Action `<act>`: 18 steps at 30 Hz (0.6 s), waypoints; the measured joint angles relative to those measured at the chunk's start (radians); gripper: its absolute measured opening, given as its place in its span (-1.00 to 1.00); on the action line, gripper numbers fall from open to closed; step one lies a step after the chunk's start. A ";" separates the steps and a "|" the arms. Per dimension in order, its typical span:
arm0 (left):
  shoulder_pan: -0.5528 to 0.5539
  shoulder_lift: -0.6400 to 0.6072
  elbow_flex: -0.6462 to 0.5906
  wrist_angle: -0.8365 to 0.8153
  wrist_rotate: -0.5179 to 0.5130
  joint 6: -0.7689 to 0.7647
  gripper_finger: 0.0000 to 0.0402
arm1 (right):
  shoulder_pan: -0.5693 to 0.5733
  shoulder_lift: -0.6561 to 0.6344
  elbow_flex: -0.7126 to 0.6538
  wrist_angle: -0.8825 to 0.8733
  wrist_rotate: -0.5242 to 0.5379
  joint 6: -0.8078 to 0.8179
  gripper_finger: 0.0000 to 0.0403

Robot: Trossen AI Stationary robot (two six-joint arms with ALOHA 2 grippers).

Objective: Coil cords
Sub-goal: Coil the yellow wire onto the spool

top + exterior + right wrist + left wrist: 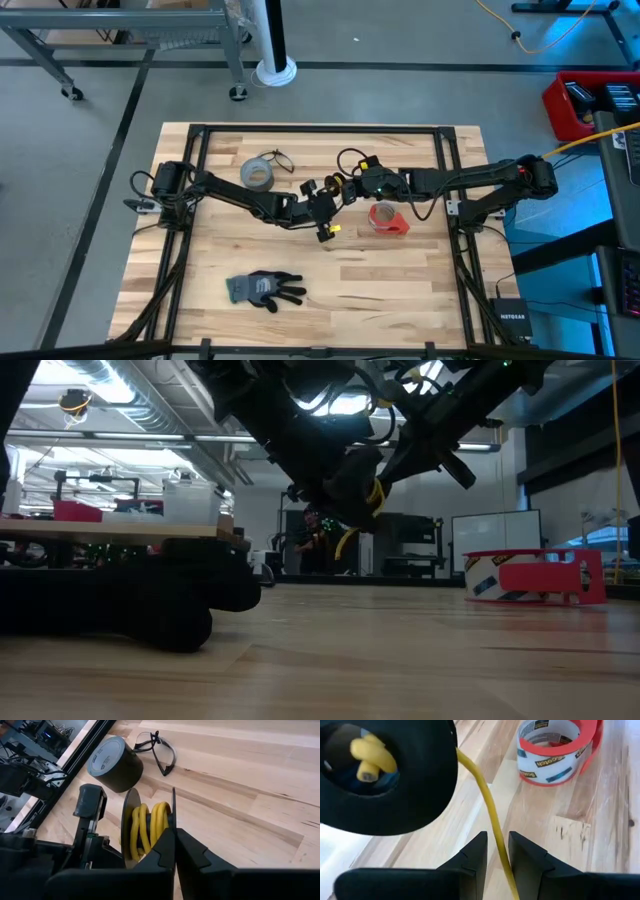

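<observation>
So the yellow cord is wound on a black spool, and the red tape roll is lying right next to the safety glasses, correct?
Not quite. The grey tape roll lies next to the safety glasses, as the right wrist view shows. The red tape roll sits apart. The yellow cord is wound on a black spool.

Place: a robotics lab or workshop
Floor: bare grey concrete [400,40] with dark lines marked across it
Table: a light wooden table [330,300] edged by a black metal frame, with two dark arms mounted at its sides
Surroundings: a wheeled metal rack [120,40], a red toolbox [585,105] and a yellow cable [540,30] lying on the floor
Ceiling: exposed ducts [110,390] and strip lights
Background: benches loaded with equipment, a whiteboard [495,540] and a person [312,540] far off
</observation>
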State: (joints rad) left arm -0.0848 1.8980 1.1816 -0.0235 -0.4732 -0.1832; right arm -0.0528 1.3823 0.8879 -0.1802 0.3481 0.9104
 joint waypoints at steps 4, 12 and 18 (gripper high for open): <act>-0.008 0.000 0.000 -0.040 -0.001 -0.027 -0.64 | 0.000 -0.006 0.000 -0.002 0.000 -0.001 -0.97; -0.021 0.000 0.000 -0.083 -0.001 -0.059 -0.64 | 0.000 -0.043 0.000 -0.005 0.000 -0.003 -0.97; -0.020 0.000 0.000 -0.126 -0.002 -0.108 -0.66 | 0.000 -0.068 0.000 -0.016 0.000 -0.014 -0.97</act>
State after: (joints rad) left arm -0.1051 1.8980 1.1816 -0.1497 -0.4755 -0.2916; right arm -0.0528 1.3138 0.8879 -0.1957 0.3478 0.8963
